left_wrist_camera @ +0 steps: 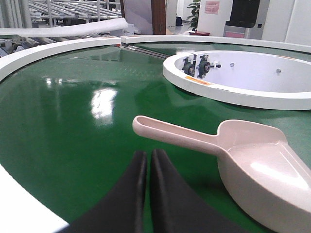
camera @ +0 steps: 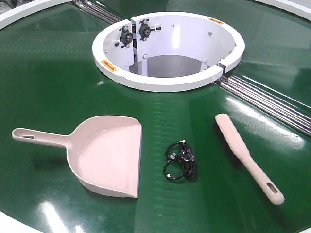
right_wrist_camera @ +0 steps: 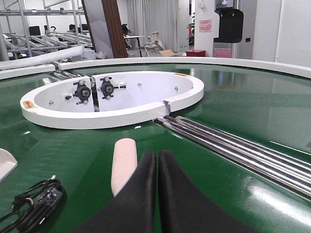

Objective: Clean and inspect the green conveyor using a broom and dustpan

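Left claw (left_wrist_camera: 147, 155) hangs low over the green conveyor (camera: 48, 82), its two black fingers pressed together on nothing, just short of the dustpan (camera: 109, 155) handle's tip. That camera cuts the pan off at its right and bottom edges. Neither arm shows in the front view. The right claw (right_wrist_camera: 157, 156) is likewise pressed together and empty. In its own camera its fingers cover most of the broom (camera: 245, 155), so only one rounded pale end shows. From the front the broom's dark bristles are barely visible along its underside. What sort of lead makes up the black cable bundle (camera: 181, 160) I cannot tell.

The belt is glossy dark green and mirrors the ceiling lights. It curves round a white ring housing (camera: 170, 85), with a white rim (left_wrist_camera: 29, 53) at its outer edge. Metal rollers (camera: 272, 99) run out from the housing to the right, and another band runs to the upper left. Beyond the belt are metal racks, a brown column, a chair, a plant and white walls.

Counted left to right on the belt:
- One dustpan, handle pointing left and mouth facing right.
- One cable bundle, between the two tools.
- One broom, lying diagonally with its slotted handle toward the near right.

The dustpan and broom are well apart. Two bearing blocks sit inside the housing.
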{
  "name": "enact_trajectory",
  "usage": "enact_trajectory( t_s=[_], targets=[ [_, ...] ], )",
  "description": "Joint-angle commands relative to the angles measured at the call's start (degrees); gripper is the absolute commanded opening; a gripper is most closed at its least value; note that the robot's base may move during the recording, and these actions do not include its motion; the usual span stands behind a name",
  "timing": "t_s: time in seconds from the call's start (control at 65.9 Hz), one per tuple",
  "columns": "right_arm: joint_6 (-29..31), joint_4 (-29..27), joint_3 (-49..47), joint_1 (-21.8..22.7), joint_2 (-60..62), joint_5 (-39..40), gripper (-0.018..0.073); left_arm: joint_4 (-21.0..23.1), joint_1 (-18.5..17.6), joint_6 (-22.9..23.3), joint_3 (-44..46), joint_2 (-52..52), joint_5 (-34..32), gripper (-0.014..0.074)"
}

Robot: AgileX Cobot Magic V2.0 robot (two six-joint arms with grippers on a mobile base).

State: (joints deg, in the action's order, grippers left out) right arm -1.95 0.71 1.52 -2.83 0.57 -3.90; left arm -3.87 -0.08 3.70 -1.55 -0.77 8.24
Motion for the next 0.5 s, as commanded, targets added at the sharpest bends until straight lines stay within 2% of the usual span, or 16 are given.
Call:
enact_trajectory(
  t_s=[0.0,0.485],
  targets=[
    [0.1,0.0,1.2,0.0,1.0,4.3,-0.0010,0.0,-0.2,0.4,-1.8,-0.8,-4.5,-0.0006],
    [0.1,0.0,1.2,0.0,1.0,4.3,-0.0010,0.0,-0.2,0.4,-1.8,-0.8,-4.5,-0.0006]
  ],
)
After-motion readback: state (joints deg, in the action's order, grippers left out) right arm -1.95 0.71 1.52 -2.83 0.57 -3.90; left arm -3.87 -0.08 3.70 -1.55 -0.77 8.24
